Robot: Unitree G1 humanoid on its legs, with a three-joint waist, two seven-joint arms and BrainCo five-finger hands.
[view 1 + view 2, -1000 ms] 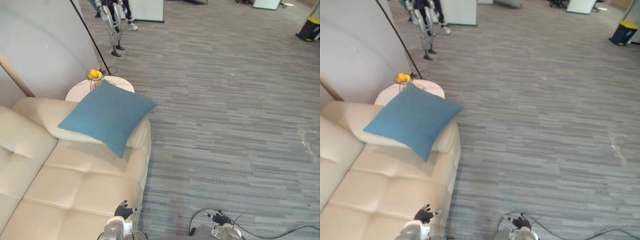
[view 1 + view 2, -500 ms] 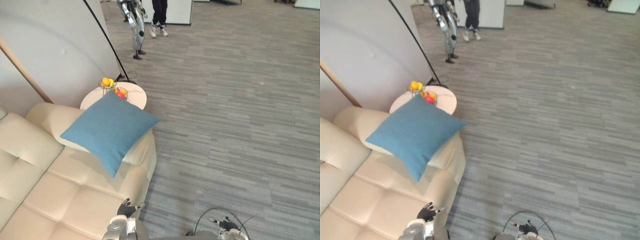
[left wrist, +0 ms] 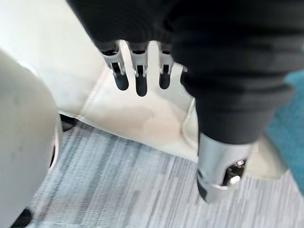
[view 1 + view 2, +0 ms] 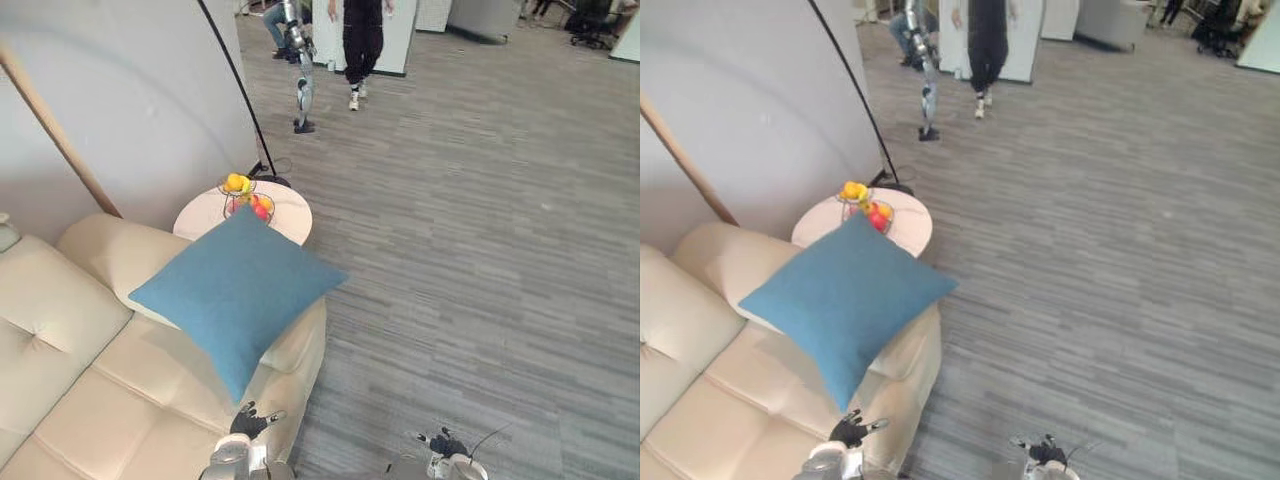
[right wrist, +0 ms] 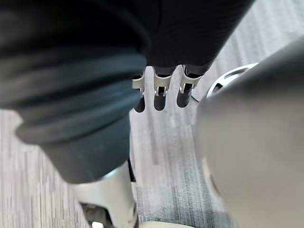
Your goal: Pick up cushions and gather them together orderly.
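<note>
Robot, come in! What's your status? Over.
Left robot hand open, empty. Right robot hand open, empty. Blue cushion leaning on sofa armrest, untouched. Side table just beyond it.

Nothing readable here as far as I can tell. The blue cushion (image 4: 235, 300) is plain, same for the cream sofa (image 4: 70, 330) and the round side table (image 4: 288, 208). If the white cabinets (image 4: 400, 35) at the back carry any lettering, it's too far off to make out.

Open office floor (grey carpet (image 4: 480, 250), white partition (image 4: 130, 90)), cream sofa (image 4: 90, 380) alongside
</note>
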